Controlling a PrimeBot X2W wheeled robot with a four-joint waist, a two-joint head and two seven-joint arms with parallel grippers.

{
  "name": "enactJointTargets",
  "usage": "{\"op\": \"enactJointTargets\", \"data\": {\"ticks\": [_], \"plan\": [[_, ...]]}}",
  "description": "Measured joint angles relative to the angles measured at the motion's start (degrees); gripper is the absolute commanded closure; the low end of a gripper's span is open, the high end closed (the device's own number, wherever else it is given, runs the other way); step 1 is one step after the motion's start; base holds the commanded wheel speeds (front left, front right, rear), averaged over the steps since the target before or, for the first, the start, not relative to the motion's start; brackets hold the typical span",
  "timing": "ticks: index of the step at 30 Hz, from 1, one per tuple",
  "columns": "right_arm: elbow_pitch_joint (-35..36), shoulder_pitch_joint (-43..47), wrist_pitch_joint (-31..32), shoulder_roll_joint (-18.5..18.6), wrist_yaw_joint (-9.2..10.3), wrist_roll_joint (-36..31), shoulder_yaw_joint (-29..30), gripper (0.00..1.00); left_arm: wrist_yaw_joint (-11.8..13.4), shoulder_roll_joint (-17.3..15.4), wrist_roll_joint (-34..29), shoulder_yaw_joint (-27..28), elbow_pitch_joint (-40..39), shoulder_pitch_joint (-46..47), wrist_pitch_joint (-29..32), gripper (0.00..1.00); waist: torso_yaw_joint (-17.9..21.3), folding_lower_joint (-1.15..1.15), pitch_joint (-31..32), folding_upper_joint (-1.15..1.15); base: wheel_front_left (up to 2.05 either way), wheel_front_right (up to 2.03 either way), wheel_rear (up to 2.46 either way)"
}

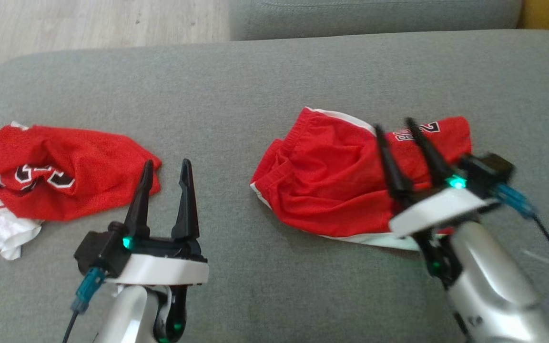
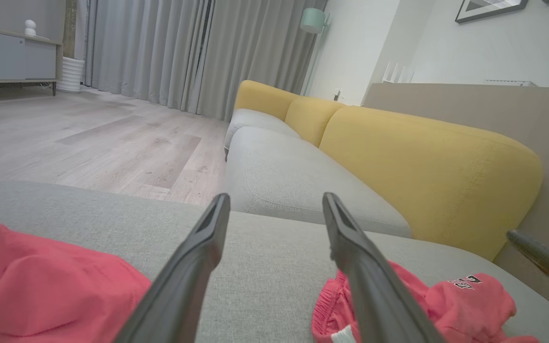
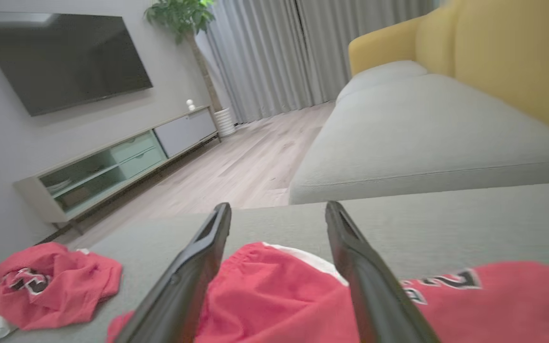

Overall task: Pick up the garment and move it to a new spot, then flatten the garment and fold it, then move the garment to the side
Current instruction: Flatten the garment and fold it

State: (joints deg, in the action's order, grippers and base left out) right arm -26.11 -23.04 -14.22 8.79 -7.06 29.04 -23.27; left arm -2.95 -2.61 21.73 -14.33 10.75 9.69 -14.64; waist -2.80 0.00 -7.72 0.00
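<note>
A red garment (image 1: 331, 186) with white trim and a number print lies crumpled on the grey cushion (image 1: 255, 90), right of centre. My right gripper (image 1: 393, 125) hovers just over its right part, fingers apart and nothing between them. The right wrist view shows the red cloth (image 3: 274, 295) below the open right gripper (image 3: 278, 206). My left gripper (image 1: 167, 163) stands open over bare cushion, between the two red pieces. In the left wrist view the left gripper (image 2: 275, 197) is open and the garment (image 2: 470, 300) lies at the lower right.
A second red garment (image 1: 65, 166) with a white part lies bunched at the cushion's left edge, also seen in the wrist views (image 2: 41, 290) (image 3: 55, 281). Beyond the cushion are a yellow-backed sofa (image 2: 422, 162), wooden floor (image 1: 88, 24) and a TV cabinet (image 3: 112, 166).
</note>
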Motion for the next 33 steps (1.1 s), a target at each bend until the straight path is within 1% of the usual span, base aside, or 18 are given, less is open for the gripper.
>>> {"op": "enactJointTargets", "data": {"ticks": [3,4,6,10,16,18,21,27,30,33], "plan": [[4.16,5.17,0.0,-0.26,0.0,-3.61,7.12,0.0,0.0,0.0,0.15,-0.07,-0.18,-0.46,0.0,0.0,0.49,0.0,0.6,0.0,0.0,0.0,0.0],[5.9,6.93,-0.01,-0.74,0.0,-5.5,9.34,0.0,0.0,0.0,0.15,-0.05,-0.4,-0.54,0.0,0.0,0.58,0.0,0.75,0.0,0.0,0.0,0.0],[8.77,10.15,-0.14,-2.27,0.0,-6.94,12.66,0.0,0.0,0.0,0.3,-0.01,-0.82,-0.61,0.0,0.0,0.75,0.0,0.92,0.0,0.0,0.0,0.0],[10.96,14.51,-0.14,-4.7,0.0,-9.53,14.4,0.0,0.0,-0.01,0.55,0.19,-1.2,-0.61,0.0,0.0,0.98,0.0,0.79,0.0,0.0,0.0,0.0],[11.77,13.24,-0.14,-4.82,0.0,-11.7,14.64,0.0,-0.09,-0.01,0.55,-0.26,-1.27,-0.57,0.0,0.0,0.33,0.0,-0.52,0.0,0.0,0.0,0.0],[10.69,11.35,0.41,-4.56,0.0,-12.02,14.1,0.0,-0.11,-0.01,0.55,-0.42,-1.26,-0.52,0.0,0.0,-0.12,0.0,-1.15,0.0,0.0,0.0,0.0],[7.71,7.17,4.54,-3.35,0.0,-12.59,13.58,0.0,-0.15,-0.01,0.55,-0.73,-1.11,-0.15,0.0,0.0,-0.97,0.0,-2.17,0.0,0.0,0.0,0.0],[-1.54,-1.03,14.5,0.02,0.0,-14.59,10.44,0.0,-0.16,0.0,1.15,-1.88,-0.53,0.85,0.0,0.0,-3.19,0.01,-3.72,0.0,0.0,0.0,0.0],[-6.79,-4.41,19.02,0.71,0.0,-14.94,9.22,0.0,-0.14,0.0,1.54,-2.37,-0.34,0.87,0.0,0.0,-4.13,0.01,-4.26,0.0,0.0,0.0,0.0],[-11.4,-7.58,22.56,0.71,0.0,-13.65,7.93,0.0,-0.05,0.0,1.57,-2.48,-0.34,0.95,0.0,0.0,-4.85,0.01,-4.81,0.0,0.0,0.0,0.0]]}}
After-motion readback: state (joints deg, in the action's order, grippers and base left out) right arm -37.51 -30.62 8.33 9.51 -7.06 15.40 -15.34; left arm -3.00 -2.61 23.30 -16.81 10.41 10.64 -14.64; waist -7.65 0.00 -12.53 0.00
